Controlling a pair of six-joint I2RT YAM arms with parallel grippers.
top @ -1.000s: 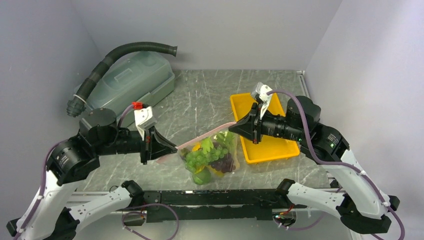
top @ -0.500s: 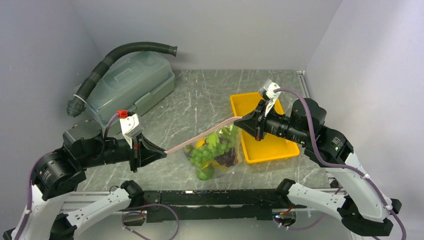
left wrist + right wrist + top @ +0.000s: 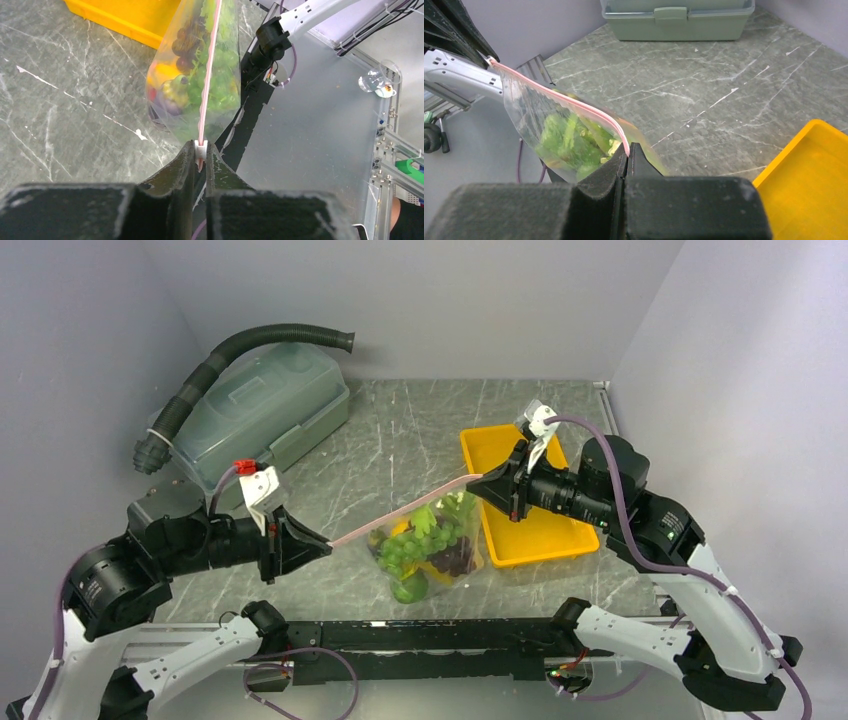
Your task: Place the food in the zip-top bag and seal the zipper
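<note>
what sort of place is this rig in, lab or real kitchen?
Likely a lab test cell: plain grey walls box in a marble-look tabletop, robot arms bolted to a metal rail, toy food in a zip-top bag.

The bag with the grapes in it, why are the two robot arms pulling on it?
The two arms are holding the zip-top bag up between them. The left gripper pinches one end of the pink zipper and the right gripper pinches the other end, so the strip is stretched tight. The food is already inside, hanging below the strip. The zipper looks pressed together, though I cannot be sure it is sealed all the way.
</note>
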